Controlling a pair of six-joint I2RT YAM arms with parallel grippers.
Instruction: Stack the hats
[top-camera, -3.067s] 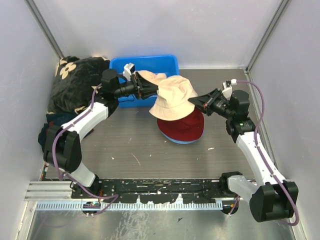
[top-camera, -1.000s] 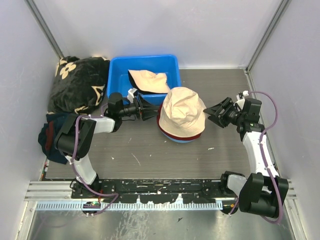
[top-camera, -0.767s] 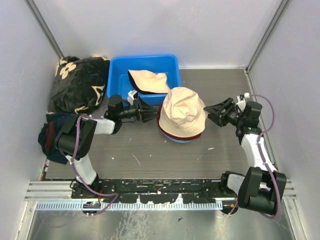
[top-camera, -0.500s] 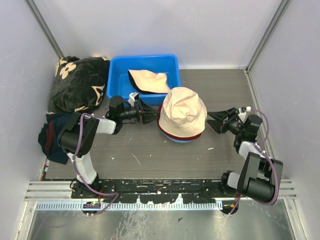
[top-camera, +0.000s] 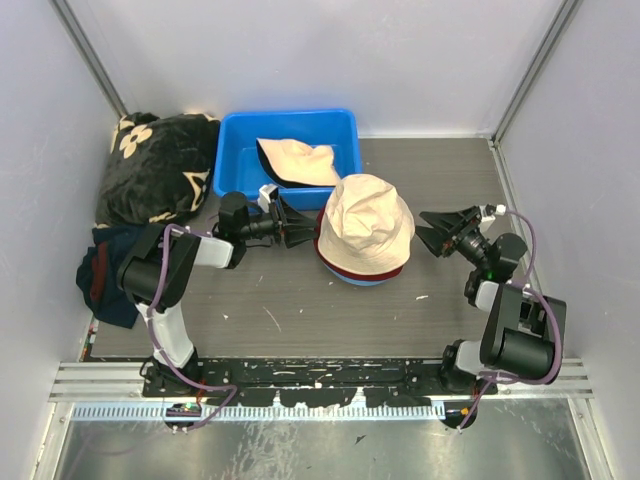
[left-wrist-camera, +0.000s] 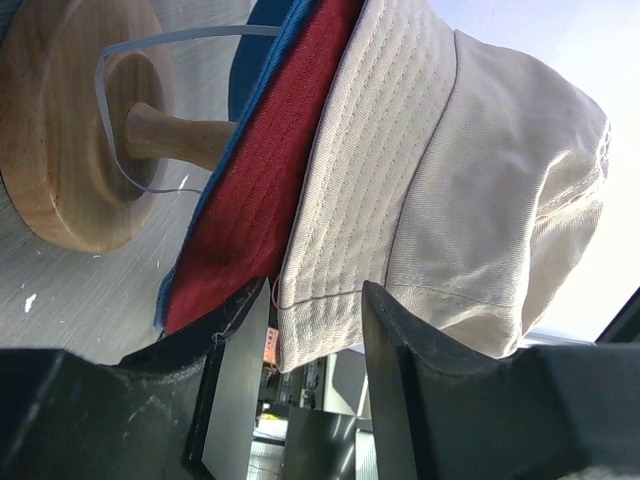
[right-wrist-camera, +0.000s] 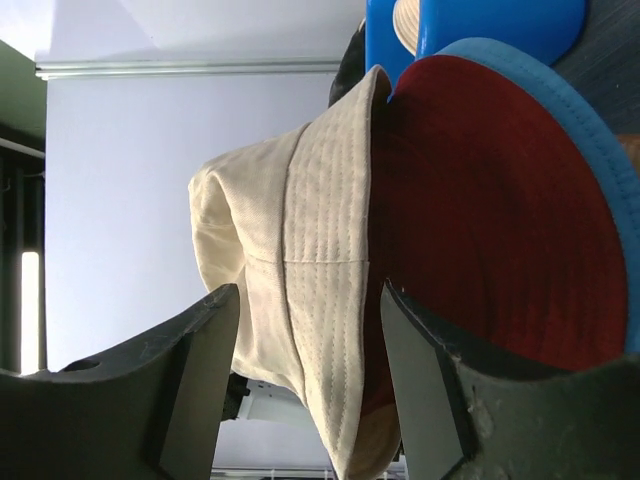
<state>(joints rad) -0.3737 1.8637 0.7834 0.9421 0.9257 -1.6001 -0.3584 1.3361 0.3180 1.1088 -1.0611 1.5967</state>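
A cream hat (top-camera: 365, 222) tops a stack, with the dark red hat's brim (top-camera: 372, 271) and the light blue hat's brim (top-camera: 358, 283) showing under it. The left wrist view shows the stack on a wooden stand (left-wrist-camera: 70, 140). My left gripper (top-camera: 303, 228) is open at the stack's left edge; the cream brim (left-wrist-camera: 350, 230) lies between its fingers (left-wrist-camera: 400, 360) unpinched. My right gripper (top-camera: 432, 231) is open, a little right of the stack, facing the cream hat (right-wrist-camera: 285, 250) and red hat (right-wrist-camera: 490, 210). A second cream hat (top-camera: 297, 160) lies in the blue bin (top-camera: 238, 135).
A black blanket with cream flowers (top-camera: 150, 165) is heaped at the back left, with a navy cloth with red trim (top-camera: 100, 270) in front of it. Grey walls close both sides and the back. The metal base rail (top-camera: 300, 385) runs along the near edge.
Three seconds ago both grippers held the cream hat up over the stack; it now rests on the stack and both have let go. Lately the right arm folded back nearer; the left moved down.
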